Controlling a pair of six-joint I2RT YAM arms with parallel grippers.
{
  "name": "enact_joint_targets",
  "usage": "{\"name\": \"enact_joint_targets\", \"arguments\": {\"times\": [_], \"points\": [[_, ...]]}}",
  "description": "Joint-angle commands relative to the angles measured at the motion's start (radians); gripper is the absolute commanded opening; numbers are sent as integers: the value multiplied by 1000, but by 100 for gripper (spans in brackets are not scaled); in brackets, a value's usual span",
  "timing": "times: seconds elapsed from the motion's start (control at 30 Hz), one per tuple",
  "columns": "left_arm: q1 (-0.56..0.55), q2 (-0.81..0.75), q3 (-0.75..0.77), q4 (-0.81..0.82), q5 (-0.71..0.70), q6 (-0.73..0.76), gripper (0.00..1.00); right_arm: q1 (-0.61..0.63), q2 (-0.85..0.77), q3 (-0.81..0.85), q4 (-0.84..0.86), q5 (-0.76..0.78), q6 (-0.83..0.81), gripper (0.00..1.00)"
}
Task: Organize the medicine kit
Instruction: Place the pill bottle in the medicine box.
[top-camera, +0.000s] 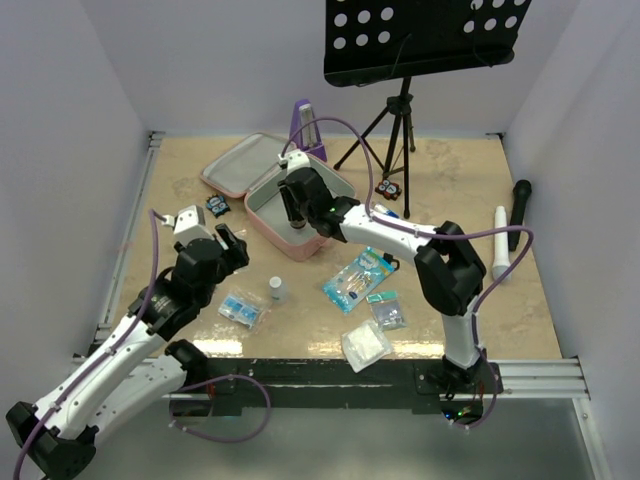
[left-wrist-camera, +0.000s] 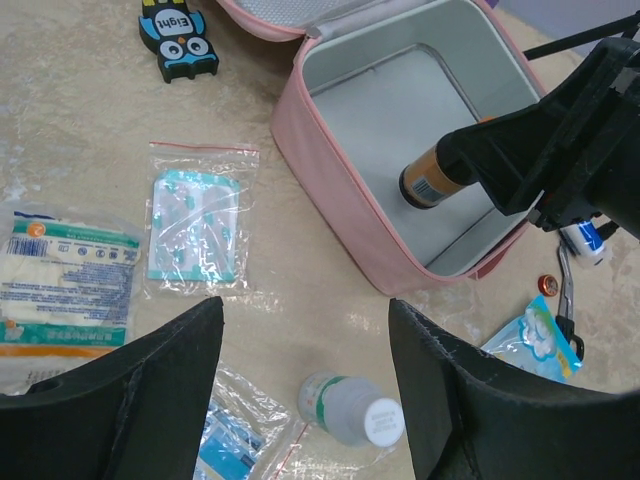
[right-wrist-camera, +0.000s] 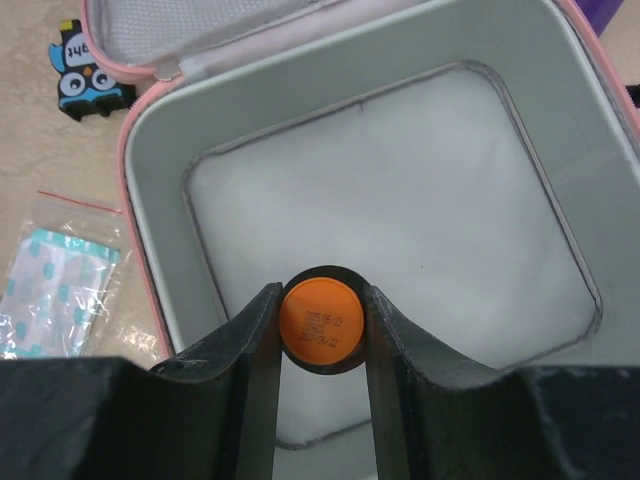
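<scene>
Pink, soft-walled medicine kit (left-wrist-camera: 340, 195), open at the middle back of the table (top-camera: 470, 200), lid (top-camera: 232, 165) laid flat to its rear left, grey lining otherwise bare. Inside it, close to 1 wall, the right gripper (right-wrist-camera: 320, 303) is clamped on the orange-capped end of an amber bottle (right-wrist-camera: 320, 325); you cannot tell whether the bottle's base touches the lining.

Hazard 1: if you release it above the floor, the bottle may topple and roll against the wall.

Hazard 2: the fingers reach down below the rim, so a slanted withdrawal may catch the soft wall and drag or tip the case.

Further out, the left gripper (left-wrist-camera: 300, 330) hangs with jaws wide apart and nothing between them, above a small white bottle (left-wrist-camera: 350, 408) and near a bagged blister strip (left-wrist-camera: 195, 228).

Hazard 3: if you carry either item to the case while the right arm occupies it, the 2 arms may collide.
</scene>
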Motion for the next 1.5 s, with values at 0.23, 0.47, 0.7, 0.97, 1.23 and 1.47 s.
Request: {"name": "enact_joint_targets", "arguments": {"times": [0.23,0.47,0.7,0.97,1.23,1.47], "points": [[3,-16,-34,38,1,-42,72,3,-48,-82,284,-3,-4,0],[5,-16,-36,32,4,-51,71,20,65,99,81,-8,-78,0],[3,-19,-57,29,19,-64,71,20,52,47,99,-5,-52,0],[3,6,-60,50,34,-56,71,23,162,218,-59,6,-76,10],[3,12,-68,50,44,-51,71,21,236,301,-87,-3,-61,43],[3,23,-65,55,38,-44,71,21,251,340,-89,8,-49,64]]}}
